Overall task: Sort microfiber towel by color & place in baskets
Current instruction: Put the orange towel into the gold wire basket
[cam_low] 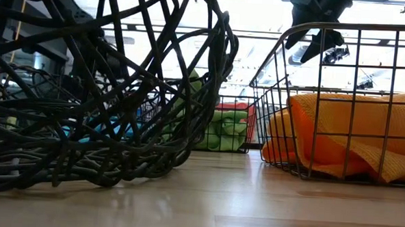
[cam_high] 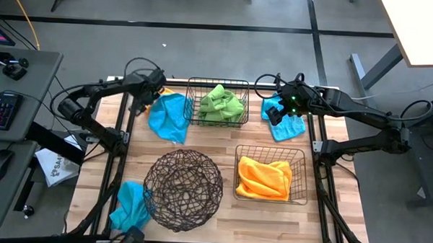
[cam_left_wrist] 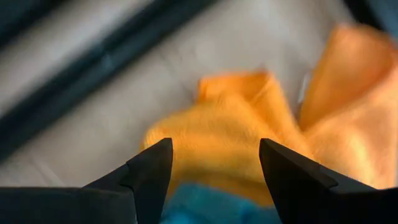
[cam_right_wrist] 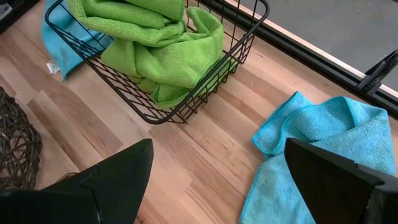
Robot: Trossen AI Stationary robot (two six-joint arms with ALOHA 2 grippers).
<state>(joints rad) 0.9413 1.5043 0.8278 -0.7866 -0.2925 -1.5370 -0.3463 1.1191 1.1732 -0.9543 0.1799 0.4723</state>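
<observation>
Towels are soft, light and limp, so pinching a raised fold should lift one cleanly. Landmark: the green basket (cam_high: 217, 102), already holding green towels (cam_high: 221, 104). Just left of it a blue towel (cam_high: 168, 116) lies under the left gripper (cam_high: 142, 99), fingers spread open. Right of it another blue towel (cam_high: 284, 124) lies beneath the right gripper (cam_high: 276, 113), also open. Nearer the front stand the round basket (cam_high: 183, 190) and the orange-filled basket (cam_high: 270, 173).

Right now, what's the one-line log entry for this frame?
left gripper: open, over orange towel | right gripper: open above blue towel | green basket, orange basket: filled | round basket: empty
</observation>
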